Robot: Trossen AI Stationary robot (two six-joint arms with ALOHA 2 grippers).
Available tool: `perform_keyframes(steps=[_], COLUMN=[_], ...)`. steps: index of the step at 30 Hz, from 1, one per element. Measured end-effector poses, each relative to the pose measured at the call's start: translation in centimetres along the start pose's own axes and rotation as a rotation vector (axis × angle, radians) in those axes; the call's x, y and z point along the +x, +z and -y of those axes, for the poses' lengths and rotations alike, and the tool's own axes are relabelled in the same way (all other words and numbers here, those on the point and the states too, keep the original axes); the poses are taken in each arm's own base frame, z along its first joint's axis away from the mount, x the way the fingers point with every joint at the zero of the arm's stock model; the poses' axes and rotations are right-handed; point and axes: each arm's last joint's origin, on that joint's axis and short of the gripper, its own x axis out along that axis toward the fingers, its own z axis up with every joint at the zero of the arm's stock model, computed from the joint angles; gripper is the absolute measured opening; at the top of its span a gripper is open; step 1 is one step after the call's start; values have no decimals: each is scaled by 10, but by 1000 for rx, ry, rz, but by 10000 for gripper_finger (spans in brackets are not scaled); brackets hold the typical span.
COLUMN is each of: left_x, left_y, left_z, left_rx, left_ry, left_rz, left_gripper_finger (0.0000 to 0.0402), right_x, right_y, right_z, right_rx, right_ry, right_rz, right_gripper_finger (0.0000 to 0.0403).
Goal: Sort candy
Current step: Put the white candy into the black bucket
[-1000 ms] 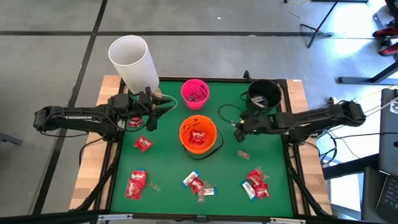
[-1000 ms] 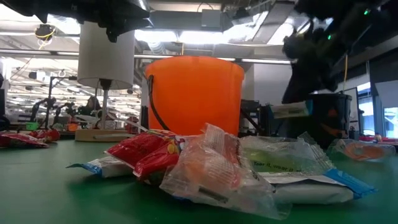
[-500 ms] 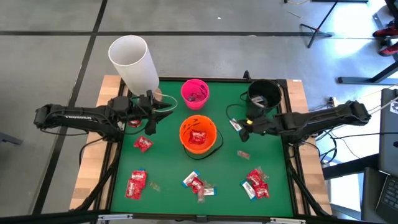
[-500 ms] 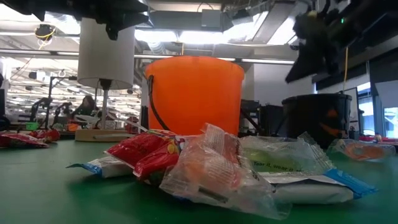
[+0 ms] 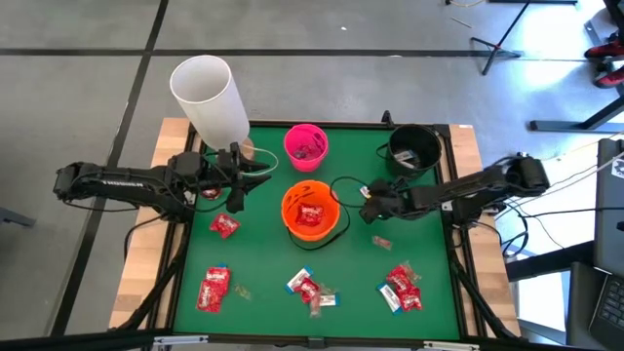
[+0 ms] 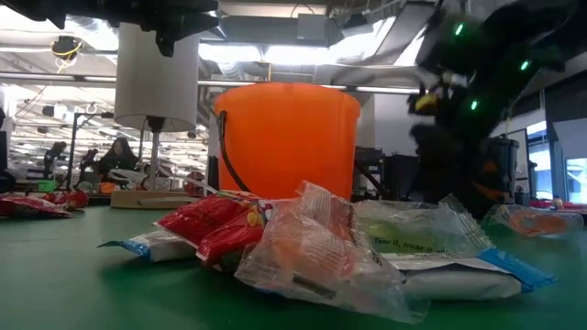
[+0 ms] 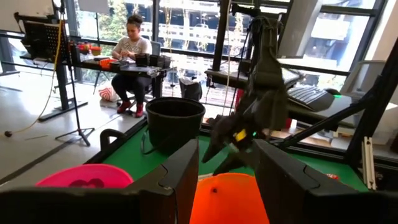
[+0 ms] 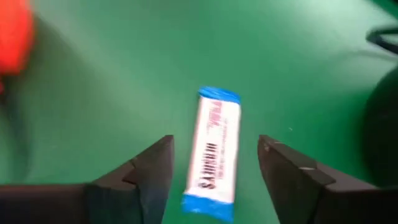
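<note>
"Green felt, left to right. What have you got?"

"My left gripper (image 5: 237, 192) hangs at the table's (image 5: 263, 283) left edge, near the white cylinder (image 5: 207, 96). Its fingers (image 7: 177, 180) stand apart with nothing between them. Candy (image 5: 224, 225) lies below it, and another red pack (image 5: 214, 290) near the front-left corner. The pink bucket (image 5: 305, 145) sits at the back, the orange bucket (image 5: 310, 212) in the middle, and both have sweets in them."

"And the middle front?"

"A small heap (image 5: 309, 290), the same one that fills the low view (image 6: 303, 240). Then my right gripper (image 5: 370, 205), just right of the orange bucket and in front of the black bucket (image 5: 413, 147). Its fingers (image 8: 146, 171) are spread, and a white bar with blue ends (image 8: 214, 152) shows between them with green felt behind it. I can't tell whether it's lying flat or dropping."

"So it missed a bucket?"

"I'd say so; it's over felt, not a rim. More candy (image 5: 402, 286) waits front right."

"What could go wrong?"

"The bar lies lengthwise between my fingers, so closing askew could skid it away. It's close to the orange bucket too, and a careless reach might nudge the bucket or snag its handle."
</note>
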Motion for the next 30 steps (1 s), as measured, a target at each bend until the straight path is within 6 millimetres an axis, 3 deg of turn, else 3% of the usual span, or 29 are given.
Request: perform_keyframes(steps=[5, 10, 14, 21, 30], left_x=[0, 0, 0, 0, 0], left_y=[2, 2, 1, 1, 1], left_z=[0, 1, 1, 1, 1], left_rx=[-13, -29, -29, -29, -32], left_ry=[-2, -4, -8, -6, -6], left_rz=[16, 16, 15, 15, 15], left_gripper_finger=[141, 141, 141, 141, 141], right_x=[28, 41, 41, 39, 21], right_y=[-5, -7, -8, -8, 1], right_z=[4, 4, 3, 2, 5], right_rx=[23, 33, 32, 34, 59], right_ry=[-100, -99, -67, -30, 81], right_rz=[-72, -136, -165, -192, -169], right_gripper_finger=[240, 238, 204, 92, 92])
